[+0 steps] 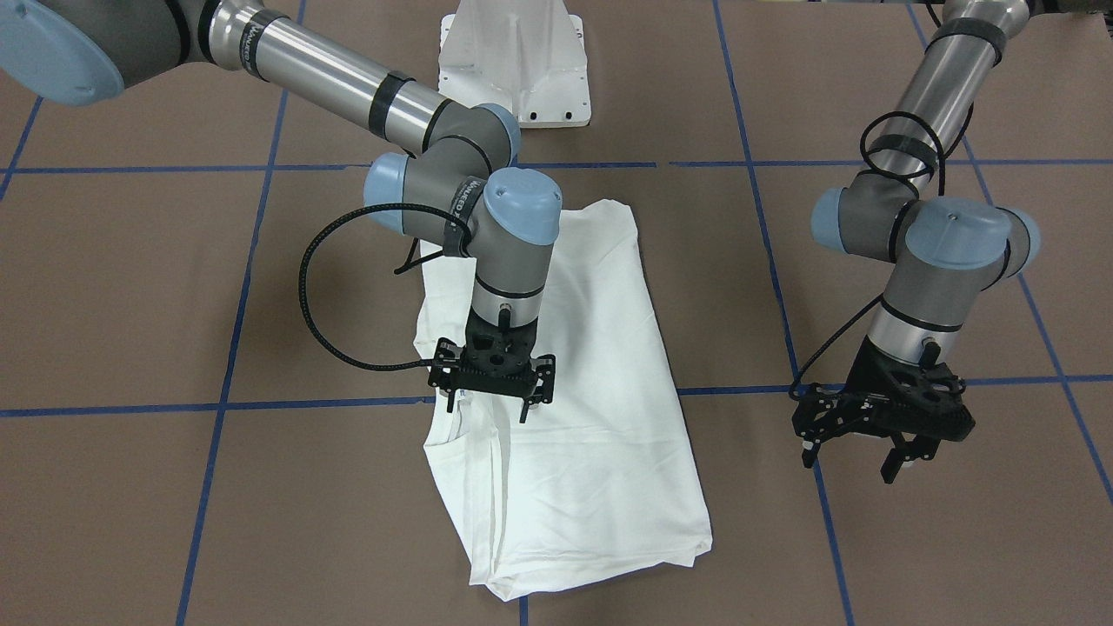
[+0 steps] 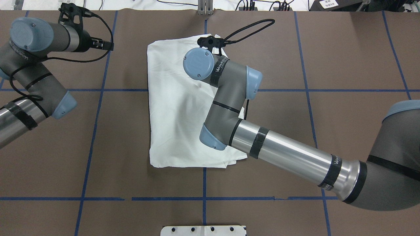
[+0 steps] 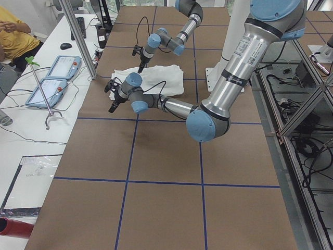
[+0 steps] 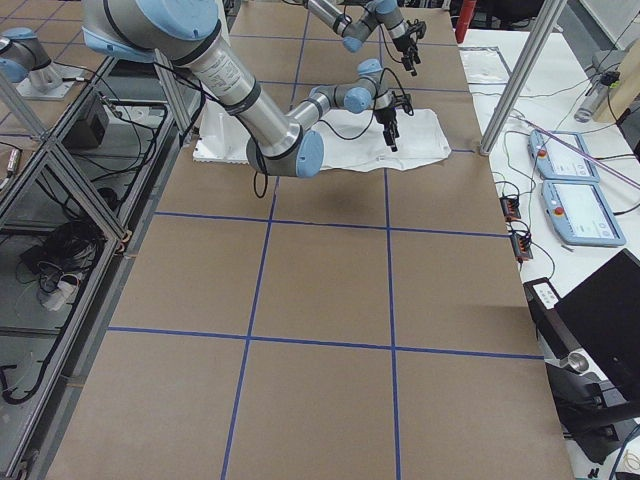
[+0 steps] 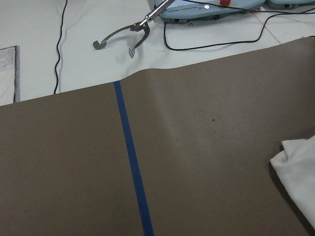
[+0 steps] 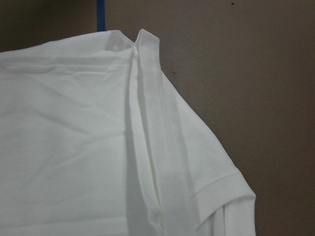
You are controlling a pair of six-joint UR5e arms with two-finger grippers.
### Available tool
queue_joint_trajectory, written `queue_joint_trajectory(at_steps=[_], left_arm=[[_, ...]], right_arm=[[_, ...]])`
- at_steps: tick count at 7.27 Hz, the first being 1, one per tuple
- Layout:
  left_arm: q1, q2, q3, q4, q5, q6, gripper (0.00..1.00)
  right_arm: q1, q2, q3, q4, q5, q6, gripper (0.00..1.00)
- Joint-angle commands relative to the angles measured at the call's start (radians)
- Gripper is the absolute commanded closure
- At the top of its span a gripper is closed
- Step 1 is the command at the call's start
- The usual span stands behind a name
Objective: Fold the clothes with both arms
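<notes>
The clothes are one white shirt [image 1: 591, 417], folded lengthwise into a long rectangle and lying flat on the brown table [image 1: 130, 287]. It also appears in the overhead view as the shirt [image 2: 174, 108]. My right gripper [image 1: 489, 404] hangs open just above the shirt's edge, fingers pointing down with nothing between them. Beneath it, the right wrist view shows a folded sleeve and cuff [image 6: 216, 189]. My left gripper [image 1: 856, 456] is open over bare table, well clear of the shirt. Only a corner of the shirt [image 5: 298, 182] enters the left wrist view.
A white metal stand [image 1: 513, 61] sits at the robot's side of the table, behind the shirt. Blue tape lines [image 1: 226, 348] grid the table. Beyond the far edge are a white bench with control pendants [image 3: 52, 78], a metal grabber [image 5: 123, 39] and a seated person [image 3: 13, 31].
</notes>
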Motion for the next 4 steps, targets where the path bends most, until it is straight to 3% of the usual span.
queue_joint_trajectory(at_steps=[1,4], left_arm=[[0.001,0.000,0.000,-0.001,-0.001,-0.002,0.00],[0.001,0.001,0.000,0.000,-0.001,-0.002,0.00]], right_arm=[[0.015,0.002,-0.049,-0.009,0.001,-0.097,0.00],[0.070,-0.015,-0.012,-0.271,0.014,-0.305,0.00]])
